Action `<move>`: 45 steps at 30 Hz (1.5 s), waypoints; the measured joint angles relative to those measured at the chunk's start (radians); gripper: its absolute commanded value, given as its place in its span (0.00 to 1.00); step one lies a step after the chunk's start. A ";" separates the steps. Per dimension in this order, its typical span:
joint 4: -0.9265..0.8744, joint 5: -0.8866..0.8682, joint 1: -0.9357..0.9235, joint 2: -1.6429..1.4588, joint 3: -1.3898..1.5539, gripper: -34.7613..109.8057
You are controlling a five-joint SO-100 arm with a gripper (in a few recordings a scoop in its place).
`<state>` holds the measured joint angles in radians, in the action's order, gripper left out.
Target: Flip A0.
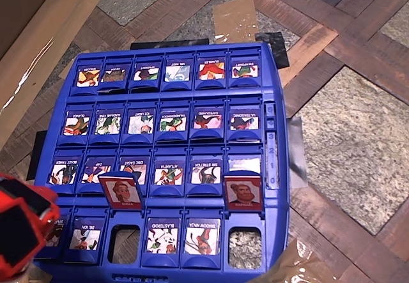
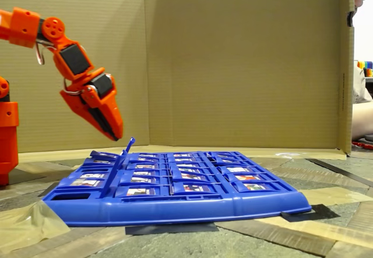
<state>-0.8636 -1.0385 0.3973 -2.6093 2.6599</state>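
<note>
The orange gripper (image 2: pixel 116 134) hangs nose-down over the far left corner of the blue game board (image 2: pixel 192 207), its two fingers drawn together at the tips with nothing between them. In the overhead view it looms blurred at the lower left, covering the left part of the STUPENDOUS flap (image 1: pixel 57 230). That flap lies flat, hero side up, in the bottom row's left end, just beside the DR. ION flap (image 1: pixel 86 235). Two red-bordered portrait flaps (image 1: pixel 121 192) stand raised.
</note>
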 measured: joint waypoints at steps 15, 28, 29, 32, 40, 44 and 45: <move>0.117 -0.288 -0.087 -0.410 -0.133 0.24; 0.701 -1.178 -0.362 -0.663 -0.087 0.24; 0.758 -1.241 -0.376 -0.666 -0.067 0.24; 0.957 -1.448 -0.405 -0.669 0.000 0.24; 1.477 -1.894 -0.428 -0.673 0.173 0.24; 1.726 -1.945 -0.428 -0.675 0.252 0.24; 1.784 -1.948 -0.428 -0.675 0.268 0.24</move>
<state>0.9204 -2.9867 -0.0307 -3.2843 2.9284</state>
